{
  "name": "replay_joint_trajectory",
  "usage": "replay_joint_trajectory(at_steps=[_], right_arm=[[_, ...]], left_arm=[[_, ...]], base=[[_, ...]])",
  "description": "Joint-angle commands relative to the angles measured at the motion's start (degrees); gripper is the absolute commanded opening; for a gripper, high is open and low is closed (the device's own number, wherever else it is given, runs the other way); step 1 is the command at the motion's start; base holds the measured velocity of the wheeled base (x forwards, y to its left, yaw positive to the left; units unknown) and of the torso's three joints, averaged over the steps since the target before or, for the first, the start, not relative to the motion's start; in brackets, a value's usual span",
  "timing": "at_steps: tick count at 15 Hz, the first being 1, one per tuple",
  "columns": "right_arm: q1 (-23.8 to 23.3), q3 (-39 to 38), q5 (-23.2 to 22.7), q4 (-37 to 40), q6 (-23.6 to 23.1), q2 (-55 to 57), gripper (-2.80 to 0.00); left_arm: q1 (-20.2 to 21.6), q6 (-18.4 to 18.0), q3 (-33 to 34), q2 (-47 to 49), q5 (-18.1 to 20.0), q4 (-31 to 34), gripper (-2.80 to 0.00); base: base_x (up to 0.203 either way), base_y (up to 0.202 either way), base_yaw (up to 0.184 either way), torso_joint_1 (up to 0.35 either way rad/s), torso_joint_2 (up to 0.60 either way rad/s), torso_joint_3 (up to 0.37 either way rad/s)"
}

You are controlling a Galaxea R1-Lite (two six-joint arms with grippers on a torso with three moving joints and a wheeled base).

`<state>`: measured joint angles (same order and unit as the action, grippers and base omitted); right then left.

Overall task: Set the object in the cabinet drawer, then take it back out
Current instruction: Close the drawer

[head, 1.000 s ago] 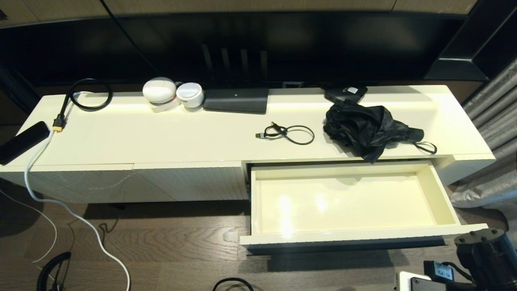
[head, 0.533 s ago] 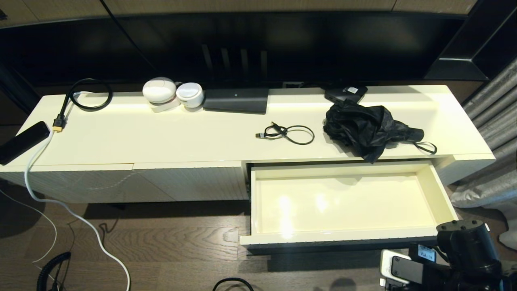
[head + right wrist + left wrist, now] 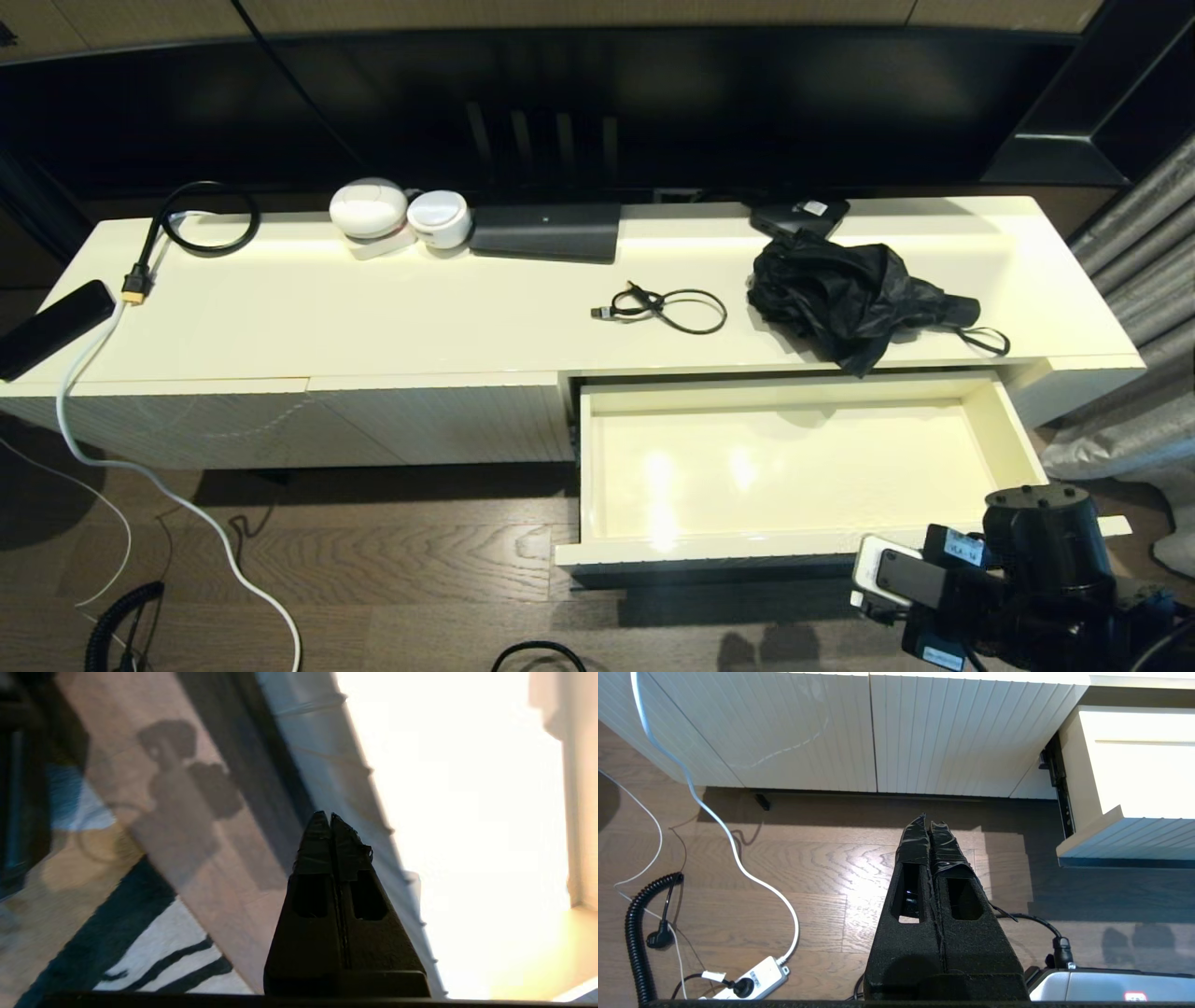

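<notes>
Jaws pressed together and empty on both grippers: right gripper (image 3: pixel 331 816) low beside the open cabinet drawer (image 3: pixel 803 546), probably moving in to push it shut; left gripper (image 3: pixel 929 823) parked over floor; black umbrella (image 3: pixel 845 294), apparently the object, lies on cabinet top.

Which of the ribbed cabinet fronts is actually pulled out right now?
The cabinet drawer at the robot's right end is pulled out, its cream interior bare. The two ribbed panels to its left sit flush and shut.
</notes>
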<state>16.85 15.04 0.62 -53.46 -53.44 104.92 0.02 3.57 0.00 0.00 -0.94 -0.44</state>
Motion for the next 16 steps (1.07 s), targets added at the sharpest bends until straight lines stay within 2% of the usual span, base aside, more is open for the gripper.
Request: replay_joint_trajectory(at_steps=[1,7,16], right_arm=[[-0.41,0.27,0.20,-1.49,-0.26,0.90,-2.80],[-0.86,1.16,0.34,-3.47,-0.26,1.09,-2.80],[-0.95,6.26,0.34,-10.58,-0.18,4.42,-2.80]], left_arm=[[0.06,0.03,0.00,0.00,-0.03,0.00,-2.80],[0.06,0.03,0.00,0.02,-0.03,0.00,-2.80],[0.06,0.03,0.00,0.00,-0.03,0.00,-2.80]], base=[[0.000,0.000,0.000,0.000,0.00,0.000],[0.000,0.000,0.000,0.000,0.00,0.000],[0.000,0.000,0.000,0.000,0.00,0.000]])
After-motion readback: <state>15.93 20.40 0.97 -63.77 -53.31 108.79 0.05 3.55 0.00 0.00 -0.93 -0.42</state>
